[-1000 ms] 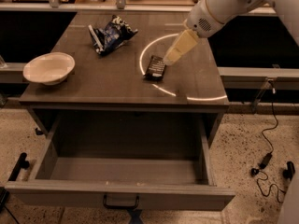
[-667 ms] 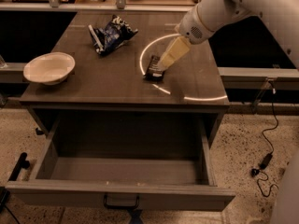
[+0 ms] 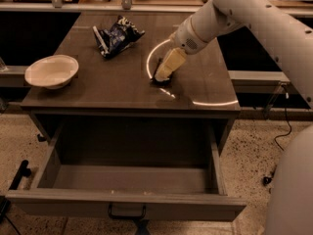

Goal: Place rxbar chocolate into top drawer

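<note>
A white bowl (image 3: 51, 71) sits at the left edge of the bench (image 3: 117, 89), with a blue chip bag (image 3: 116, 35) farther back. Right of centre, the hand (image 3: 164, 73) is down on the rxbar chocolate (image 3: 162, 82); I cannot tell its grip. The top drawer (image 3: 127, 204) stands open below.

Rxbar chocolate (image 3: 162, 82) mostly hidden under gripper (image 3: 165, 71) on tabletop (image 3: 117, 89)

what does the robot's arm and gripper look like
The arm is white: thick, smooth, rounded tubes with small dark dots along them and a speckled round patch near the wrist. No cables show on it. The gripper, low over the table, is pale cream and tapered.
</note>
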Controlling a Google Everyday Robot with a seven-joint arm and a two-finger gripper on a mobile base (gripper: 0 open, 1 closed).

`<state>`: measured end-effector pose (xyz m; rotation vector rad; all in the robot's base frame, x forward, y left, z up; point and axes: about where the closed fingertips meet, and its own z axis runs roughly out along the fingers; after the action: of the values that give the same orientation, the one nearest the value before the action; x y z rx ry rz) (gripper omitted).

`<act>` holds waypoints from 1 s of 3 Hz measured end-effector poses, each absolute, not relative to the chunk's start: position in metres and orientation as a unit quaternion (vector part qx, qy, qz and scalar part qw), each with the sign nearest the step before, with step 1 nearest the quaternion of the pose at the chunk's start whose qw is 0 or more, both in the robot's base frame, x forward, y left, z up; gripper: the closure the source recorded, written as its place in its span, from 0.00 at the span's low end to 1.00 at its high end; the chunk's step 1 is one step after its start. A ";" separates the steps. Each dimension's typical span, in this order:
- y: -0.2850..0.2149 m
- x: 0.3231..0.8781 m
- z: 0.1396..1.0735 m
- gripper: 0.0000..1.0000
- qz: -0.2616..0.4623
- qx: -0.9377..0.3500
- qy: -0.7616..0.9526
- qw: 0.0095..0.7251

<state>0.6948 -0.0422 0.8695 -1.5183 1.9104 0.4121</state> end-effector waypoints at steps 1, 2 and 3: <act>-0.037 0.695 0.856 0.06 0.157 -0.589 0.728 0.314; -0.041 0.691 0.842 0.18 0.158 -0.591 0.731 0.301; -0.050 0.685 0.830 0.35 0.155 -0.595 0.735 0.285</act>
<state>0.6847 -0.0499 0.8304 -1.5917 1.9663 0.4154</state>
